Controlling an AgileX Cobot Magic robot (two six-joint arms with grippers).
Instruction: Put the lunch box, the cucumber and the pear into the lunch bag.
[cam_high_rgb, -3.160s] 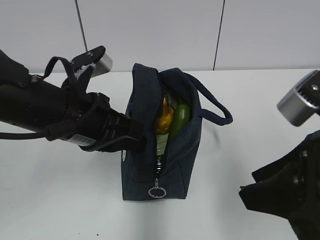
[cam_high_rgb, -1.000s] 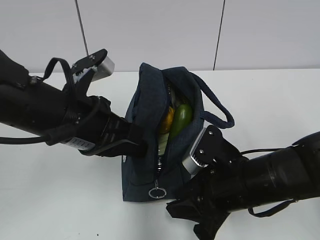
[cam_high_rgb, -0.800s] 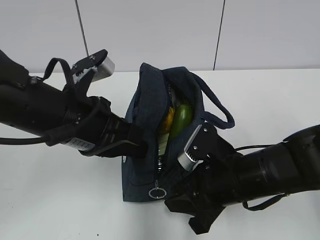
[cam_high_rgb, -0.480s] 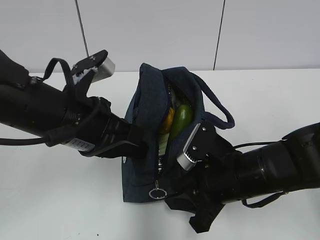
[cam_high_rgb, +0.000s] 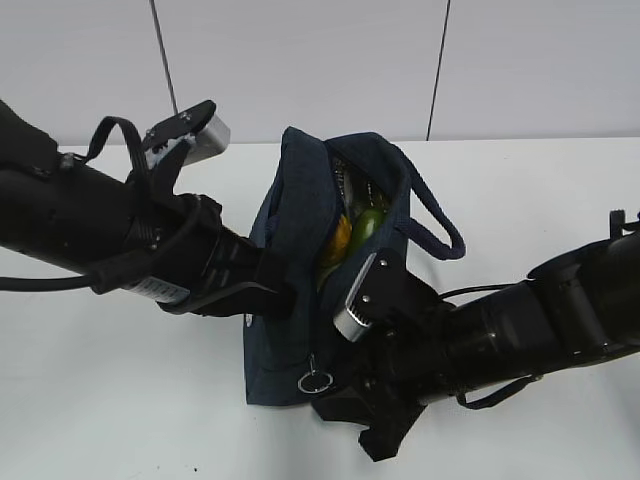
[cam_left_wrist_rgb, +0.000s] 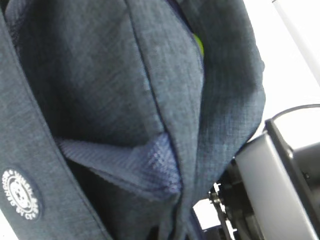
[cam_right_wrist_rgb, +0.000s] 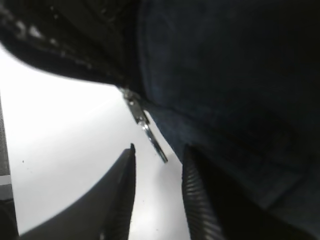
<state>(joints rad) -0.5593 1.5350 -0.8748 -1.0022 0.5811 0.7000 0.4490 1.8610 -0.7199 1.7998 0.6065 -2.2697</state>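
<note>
1. Three items, pear (cam_high_rgb: 337, 237), cucumber and lunch box, sit inside the lunch bag (cam_high_rgb: 290, 330).
2. Left pincer is shut; it steadies the bag's side.
3. Right pincer (cam_right_wrist_rgb: 157, 170), spread, brackets the zipper ring (cam_right_wrist_rgb: 152, 140), probably for closing.

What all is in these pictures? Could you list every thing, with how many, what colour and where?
bag: one, dark navy, upright mid-table, top open
handle: one seen, navy, loops off the bag's right
ring pull: one, metal, low on the bag's front
pear: one, yellow-orange, inside the bag
cucumber: one, green, inside, right of the pear
lunch box: one, inside the bag
table: one, white
left gripper: black, against the bag's left side
right gripper: black, open, fingers either side of the ring pull
</note>
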